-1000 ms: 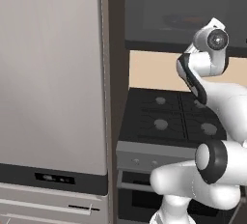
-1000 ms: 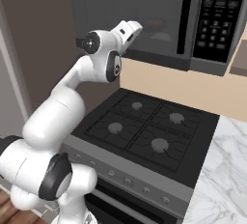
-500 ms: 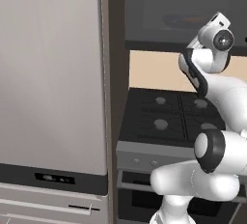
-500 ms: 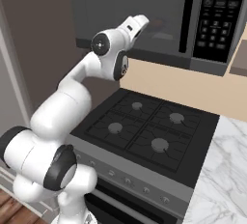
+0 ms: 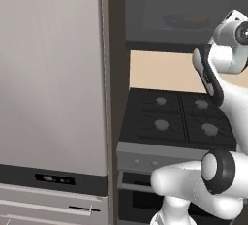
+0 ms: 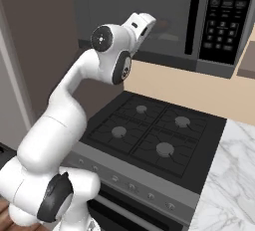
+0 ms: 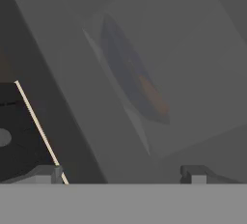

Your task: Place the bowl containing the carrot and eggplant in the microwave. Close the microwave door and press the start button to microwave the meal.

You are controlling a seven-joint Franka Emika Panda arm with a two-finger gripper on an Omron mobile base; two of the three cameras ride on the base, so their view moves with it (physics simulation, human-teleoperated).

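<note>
**kitchen_sim_guy:** Bowl [image 7: 130,80] sits inside the microwave [image 6: 149,21], seen dimly through the tinted window of the microwave door [image 7: 159,63], which is shut. In the hand view it reads as a dark blue oval running upper left to lower right, with the carrot [image 7: 153,95] as an orange streak lying along that same line at its lower end. Can't pick out the eggplant through the tint.

**panda_fan:** What's around it?

**kitchen_sim_guy:** Microwave hangs over a black four-burner stove [image 6: 149,130], beige wall between them, marble counter [image 6: 229,185] off the stove's right edge, tall grey fridge [image 5: 53,83] to the left. Arm is raised, wrist up at the door's left part. Gripper [image 7: 123,172] faces the glass, jaws spread wide, holding nothing.
</note>
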